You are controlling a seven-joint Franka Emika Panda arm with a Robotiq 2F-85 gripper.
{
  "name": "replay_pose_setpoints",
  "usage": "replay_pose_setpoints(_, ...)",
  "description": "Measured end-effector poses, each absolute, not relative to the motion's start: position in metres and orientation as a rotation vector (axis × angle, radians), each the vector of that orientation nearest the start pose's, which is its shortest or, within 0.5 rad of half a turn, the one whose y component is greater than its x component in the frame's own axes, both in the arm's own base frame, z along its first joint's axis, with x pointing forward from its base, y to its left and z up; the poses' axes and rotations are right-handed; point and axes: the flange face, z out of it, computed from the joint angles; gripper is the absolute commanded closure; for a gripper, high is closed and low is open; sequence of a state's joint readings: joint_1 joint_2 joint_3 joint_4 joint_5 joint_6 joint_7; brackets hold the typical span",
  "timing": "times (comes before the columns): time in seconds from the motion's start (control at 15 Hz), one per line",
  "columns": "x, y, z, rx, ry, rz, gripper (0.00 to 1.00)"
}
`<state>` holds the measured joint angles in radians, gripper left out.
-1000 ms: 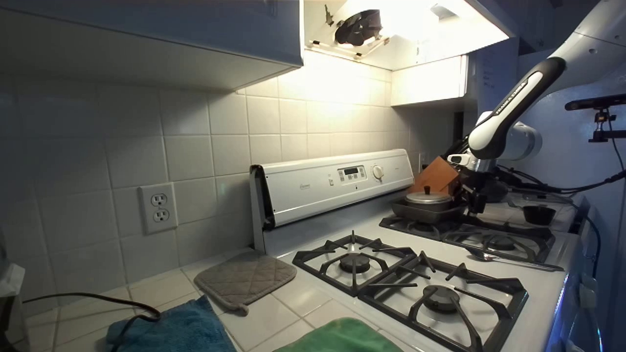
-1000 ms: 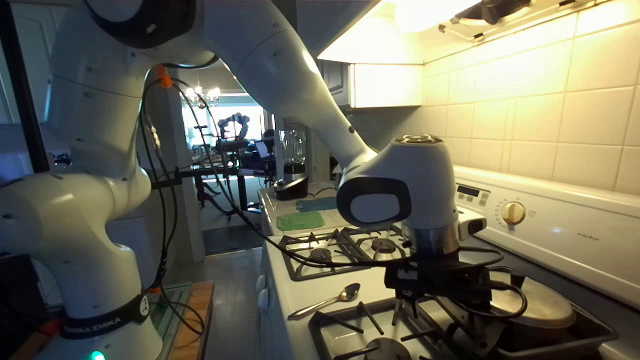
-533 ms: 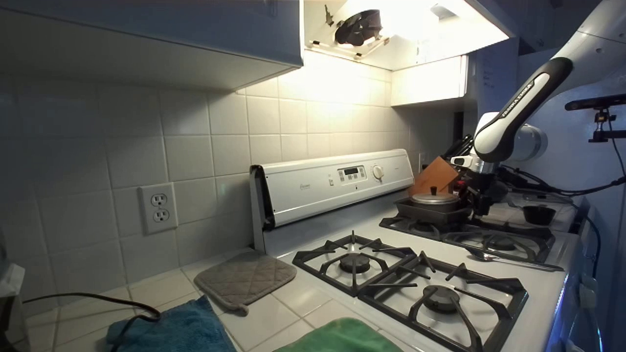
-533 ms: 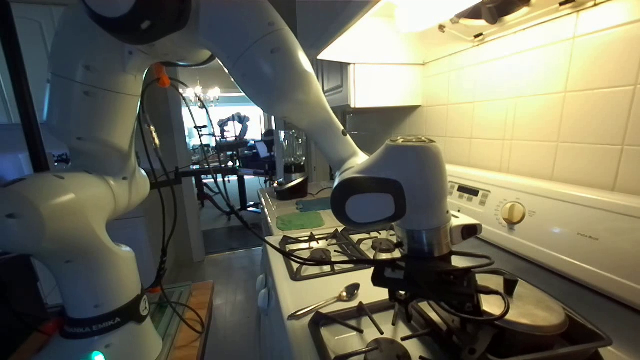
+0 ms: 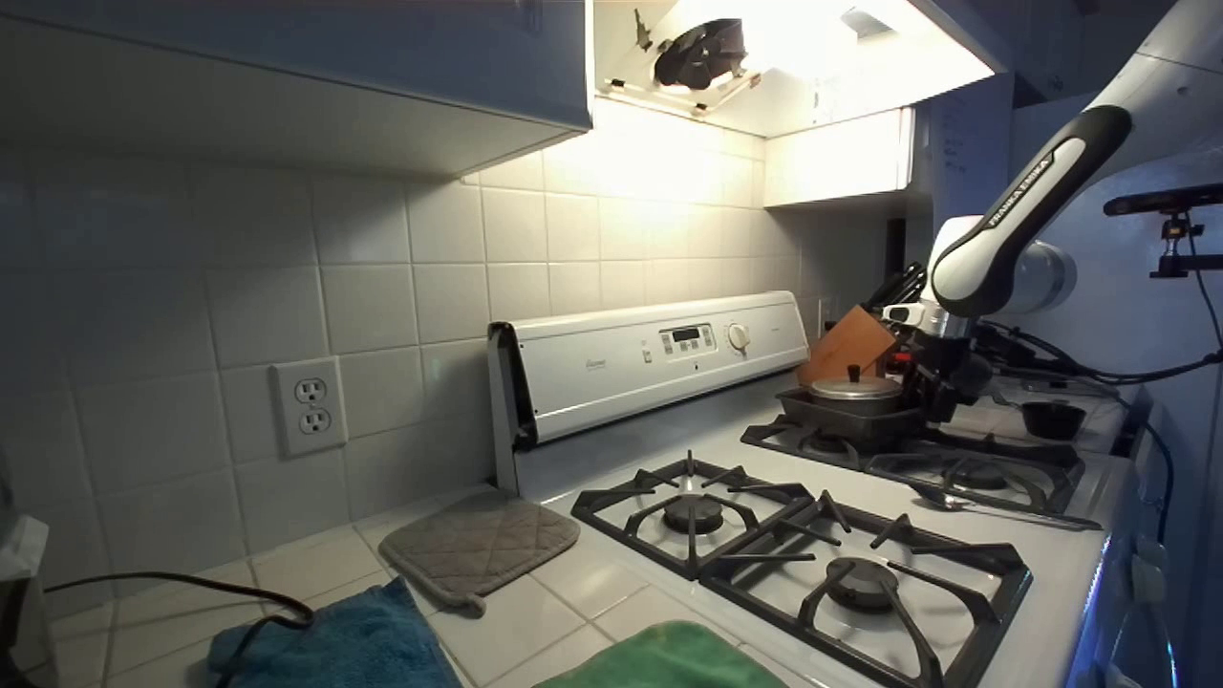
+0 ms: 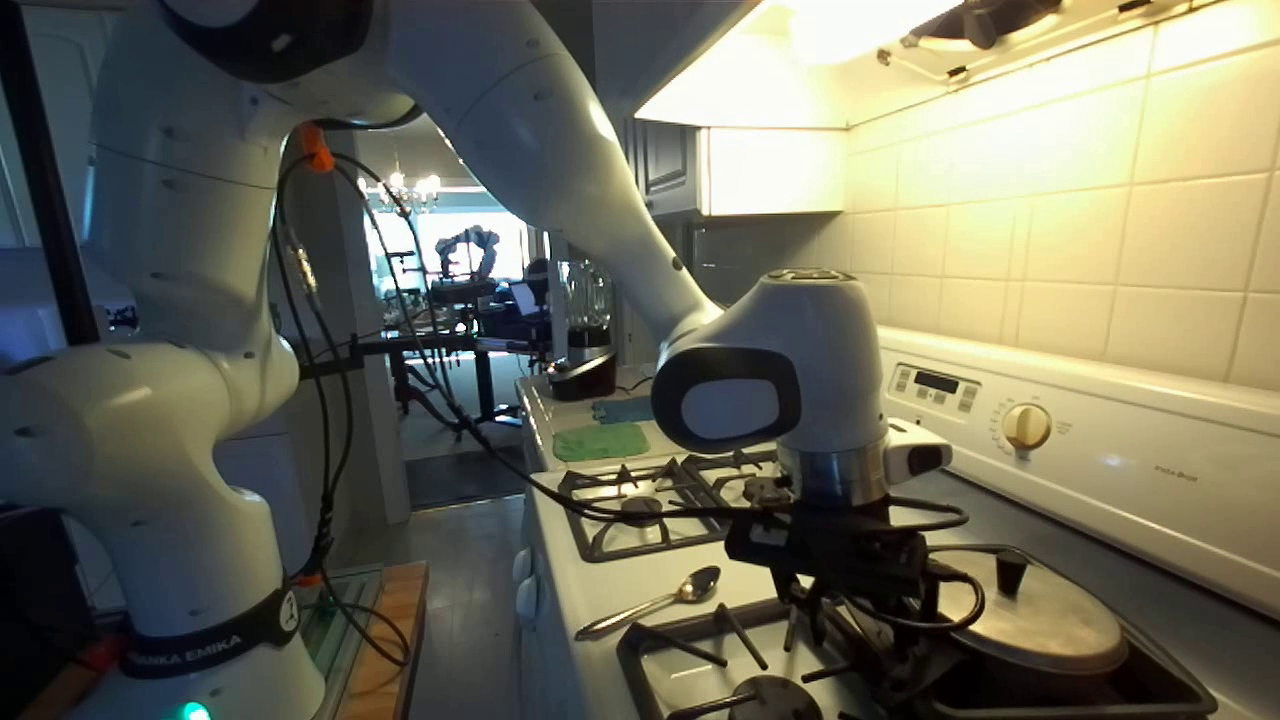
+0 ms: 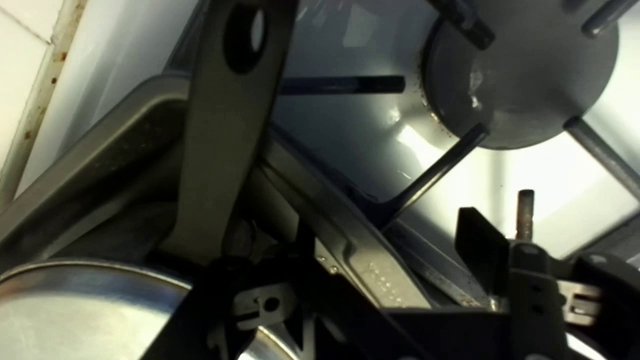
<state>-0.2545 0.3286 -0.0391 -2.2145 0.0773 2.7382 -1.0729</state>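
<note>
End effector is spread pretty wide, fingers either side of the rim of the baking pan, nothing clamped afaict. Lidded pot inside; pan's on the stove, skewed to its control panel, can't tell its long axis.

The stove is white with black grates and a cream dial. On the stove, the pan is dark grey, the lid silver with a black knob, and the spoon silver. Above the stove, the tool is black and the arm white with black trim. Behind the stove, the tiles are off-white in a square grid. Beside the stove lie a grey diamond-quilted pot holder, a blue cloth and a green cloth.
</note>
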Motion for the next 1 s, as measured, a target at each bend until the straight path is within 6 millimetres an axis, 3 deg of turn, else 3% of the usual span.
replay_pose_setpoints(0.13,0.5441,-0.1656,0.2452,-3.033,-1.118,-0.262,0.27)
replay_pose_setpoints(0.6,0.5459,-0.1616,0.2509,-3.059,-1.062,-0.275,0.78)
replay_pose_setpoints(0.8,0.5467,-0.1606,0.2539,-3.068,-1.046,-0.282,0.94)
replay_pose_setpoints(1.0,0.5455,-0.159,0.2519,-3.083,-1.018,-0.268,1.0)
